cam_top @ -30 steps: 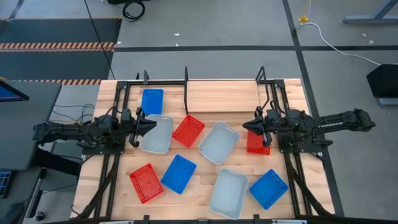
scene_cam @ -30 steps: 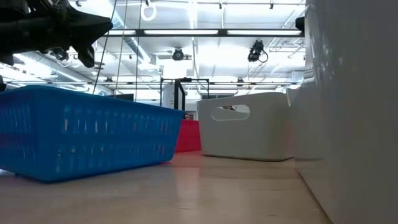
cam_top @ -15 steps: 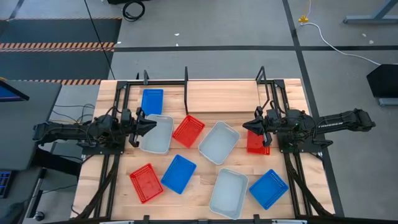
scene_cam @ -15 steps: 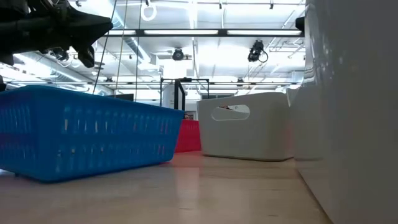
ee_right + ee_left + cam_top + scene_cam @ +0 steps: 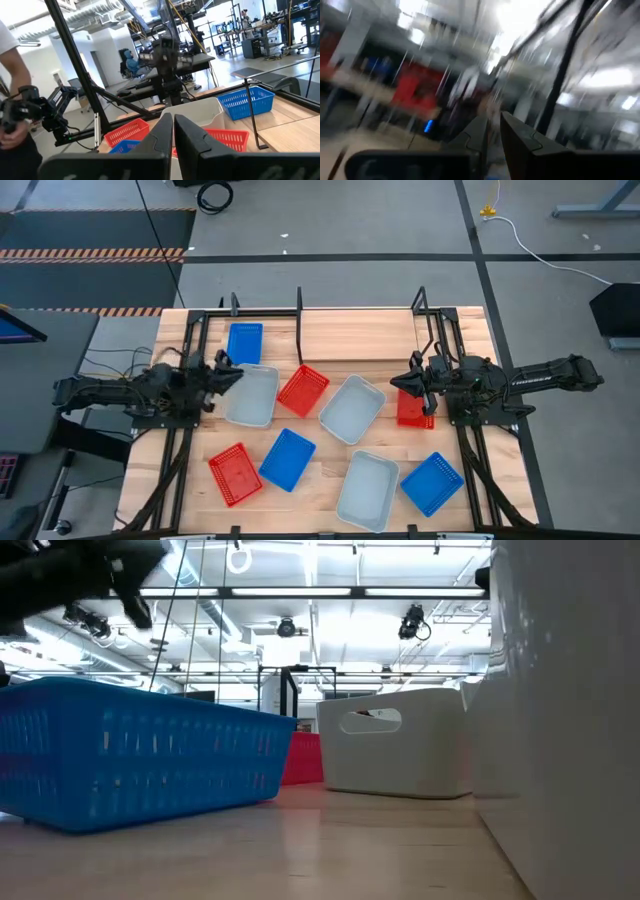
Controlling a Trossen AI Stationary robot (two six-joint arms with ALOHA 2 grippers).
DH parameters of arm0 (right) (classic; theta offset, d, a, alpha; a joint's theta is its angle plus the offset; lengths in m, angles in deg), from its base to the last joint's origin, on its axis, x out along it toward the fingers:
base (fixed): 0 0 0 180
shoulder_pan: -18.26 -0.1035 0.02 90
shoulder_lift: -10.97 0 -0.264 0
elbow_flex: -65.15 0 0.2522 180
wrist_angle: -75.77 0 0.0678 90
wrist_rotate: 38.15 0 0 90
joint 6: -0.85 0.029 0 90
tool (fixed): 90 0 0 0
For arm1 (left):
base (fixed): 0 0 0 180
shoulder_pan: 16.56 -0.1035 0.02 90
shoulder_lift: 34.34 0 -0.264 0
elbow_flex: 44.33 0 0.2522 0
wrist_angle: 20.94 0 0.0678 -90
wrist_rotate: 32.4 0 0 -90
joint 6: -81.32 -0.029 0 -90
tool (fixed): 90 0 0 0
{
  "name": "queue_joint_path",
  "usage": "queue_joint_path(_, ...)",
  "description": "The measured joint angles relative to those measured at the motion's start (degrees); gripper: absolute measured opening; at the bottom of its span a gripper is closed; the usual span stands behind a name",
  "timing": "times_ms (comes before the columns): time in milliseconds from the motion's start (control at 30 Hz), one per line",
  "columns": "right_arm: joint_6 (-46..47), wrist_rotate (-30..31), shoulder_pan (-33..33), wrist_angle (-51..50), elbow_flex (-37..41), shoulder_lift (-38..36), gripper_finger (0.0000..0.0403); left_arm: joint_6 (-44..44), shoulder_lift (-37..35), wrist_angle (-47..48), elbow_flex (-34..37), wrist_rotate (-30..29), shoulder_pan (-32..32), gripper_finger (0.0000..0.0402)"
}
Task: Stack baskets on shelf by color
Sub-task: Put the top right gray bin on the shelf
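Note:
Several baskets lie scattered on the wooden table: a white one (image 5: 252, 395), a red one (image 5: 303, 390), a white one (image 5: 351, 409), a red one (image 5: 412, 410), and nearer ones in red (image 5: 235, 473), blue (image 5: 287, 459), white (image 5: 367, 490) and blue (image 5: 431, 482). One blue basket (image 5: 244, 343) sits inside the black shelf frame (image 5: 300, 330) at the far left. My left gripper (image 5: 232, 374) hangs over the far-left white basket's left rim, tipped upward, its fingers (image 5: 492, 127) nearly together and holding nothing. My right gripper (image 5: 397, 385) hovers shut above the right red basket's left edge.
The shelf's thin posts (image 5: 420, 305) and rails run along both table sides. In the low view a blue basket (image 5: 140, 755) and a white basket wall (image 5: 570, 720) stand close to the camera. A person (image 5: 15, 100) stands beyond the table's left side.
My left gripper has tipped its fingers upward and rolled a little, rising slightly over the white basket's rim; in the low view it has climbed toward the top of the picture. No basket has moved.

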Motion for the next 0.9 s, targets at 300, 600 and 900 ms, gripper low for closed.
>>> queue_joint_path(300, 0.0, 0.0, 0.0, 0.3, 0.0, 0.3, 0.0023, -10.1, 16.2, 46.3, -35.1, 11.6, -0.1, 0.0055)
queue_joint_path(600, 0.0, 0.0, 0.0, 0.3, 0.0, 0.3, 0.0023, -4.7, 39.8, 61.9, -64.2, 1.4, -3.1, 0.0061)
queue_joint_path(900, 9.9, 1.8, 0.1, 3.2, 0.0, 0.4, 0.0023, 16.7, 49.7, 60.3, -74.7, 1.6, -2.2, 0.0054)
